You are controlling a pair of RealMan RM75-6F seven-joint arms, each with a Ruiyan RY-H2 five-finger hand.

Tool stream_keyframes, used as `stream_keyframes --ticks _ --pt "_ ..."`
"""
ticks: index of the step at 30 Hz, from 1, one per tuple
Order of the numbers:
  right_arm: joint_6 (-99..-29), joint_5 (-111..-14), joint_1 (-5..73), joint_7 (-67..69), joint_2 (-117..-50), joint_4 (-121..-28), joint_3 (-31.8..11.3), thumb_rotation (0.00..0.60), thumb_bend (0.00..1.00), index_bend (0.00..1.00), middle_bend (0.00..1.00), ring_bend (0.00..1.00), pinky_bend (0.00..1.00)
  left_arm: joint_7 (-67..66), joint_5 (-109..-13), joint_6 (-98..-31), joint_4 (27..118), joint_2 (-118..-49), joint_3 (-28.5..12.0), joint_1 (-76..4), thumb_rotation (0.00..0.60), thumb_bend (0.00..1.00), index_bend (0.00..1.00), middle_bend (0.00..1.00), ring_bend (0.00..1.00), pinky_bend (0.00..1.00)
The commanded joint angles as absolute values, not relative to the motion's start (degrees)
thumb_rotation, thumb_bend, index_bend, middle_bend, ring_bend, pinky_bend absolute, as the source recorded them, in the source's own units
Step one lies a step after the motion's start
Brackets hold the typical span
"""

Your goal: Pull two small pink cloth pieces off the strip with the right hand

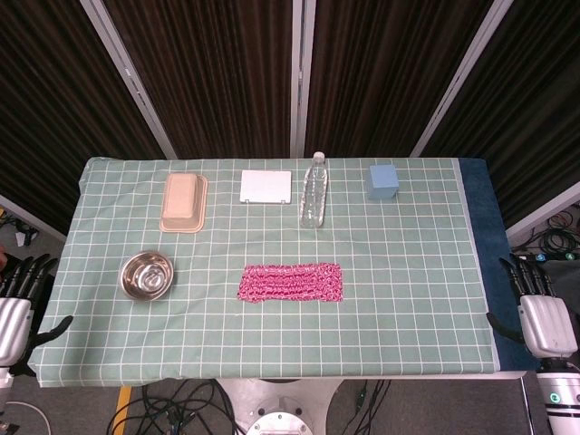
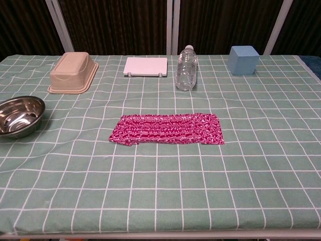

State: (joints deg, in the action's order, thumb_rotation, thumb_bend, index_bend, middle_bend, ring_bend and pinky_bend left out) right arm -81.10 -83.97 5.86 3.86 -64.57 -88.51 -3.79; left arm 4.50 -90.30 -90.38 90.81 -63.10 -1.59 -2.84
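Nothing of the task looks begun: the right hand [image 1: 545,319] hangs off the near right edge of the green checked cloth-covered worktop [image 1: 408,272], fingers [image 1: 530,275] spread and holding nothing, and the left hand [image 1: 14,313] waits likewise at the left edge. Well to the left of the right fingers and a little beyond them lies the pink patterned cloth strip [image 2: 168,129], flat, whole and knit-textured, so both small pieces appear still unpulled; their seams cannot be made out.

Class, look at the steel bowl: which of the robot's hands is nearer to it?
Left. The left hand sits just off the table edge beside the bowl; the right hand is across the table.
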Motion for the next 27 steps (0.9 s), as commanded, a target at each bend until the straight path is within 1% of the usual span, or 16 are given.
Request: stream_keyframes --ticks 1,17,18,19,21,23,25,26,27 --pt "-81.0 -83.8 5.9 3.7 -64.5 -88.7 -3.9 0.600 0.17 0.00 0.00 0.00 0.00 4.6 -90.3 -90.4 90.7 -63.2 -1.6 -2.8 0.600 0.19 0.08 0.05 0.00 0.15" --pt "-80.7 -83.6 6.0 3.8 -64.5 -89.0 -3.9 0.600 0.17 0.00 0.00 0.00 0.00 4.7 -90.1 -90.1 91.1 -62.7 -1.9 -3.1 0.600 0.19 0.08 0.05 0.00 0.15" --pt "-80.7 -83.8 6.0 3.9 -64.6 -88.9 -3.8 0.600 0.17 0.00 0.00 0.00 0.00 4.8 -90.1 -90.2 91.1 -62.7 -1.8 -3.0 0.600 0.19 0.08 0.05 0.00 0.15" --pt "-80.7 -84.1 6.0 3.9 -64.6 -88.9 -3.6 0.600 0.20 0.00 0.00 0.00 0.00 4.8 -90.2 -90.2 91.1 -62.8 -1.7 -3.0 0.600 0.19 0.08 0.05 0.00 0.15" --pt "-80.9 -84.7 6.1 3.9 -64.6 -88.6 -3.4 0.600 0.31 0.00 0.00 0.00 0.00 4.8 -90.2 -90.2 90.7 -63.1 -1.6 -2.9 0.600 0.19 0.08 0.05 0.00 0.15" --pt "-81.1 -85.0 6.1 4.2 -64.7 -88.3 -3.4 0.600 0.58 0.00 0.00 0.00 0.00 5.1 -90.1 -90.2 90.5 -63.4 -1.5 -2.8 0.600 0.19 0.08 0.05 0.00 0.15" --pt "-80.9 -85.0 6.2 4.3 -64.8 -88.2 -3.4 0.600 0.82 0.00 0.00 0.00 0.00 5.2 -90.1 -90.1 90.4 -63.6 -1.4 -2.8 0.600 0.19 0.08 0.05 0.00 0.15" --pt "-80.8 -85.1 6.3 4.2 -64.8 -88.2 -3.4 0.600 0.92 0.00 0.01 0.00 0.00 5.2 -90.2 -90.1 90.3 -63.6 -1.4 -2.8 0.600 0.19 0.08 0.05 0.00 0.15" --pt "-80.7 -85.1 6.4 4.1 -64.9 -88.2 -3.4 0.600 0.98 0.00 0.02 0.01 0.01 5.1 -90.2 -90.1 90.2 -63.6 -1.4 -2.8 0.600 0.19 0.08 0.05 0.00 0.15"
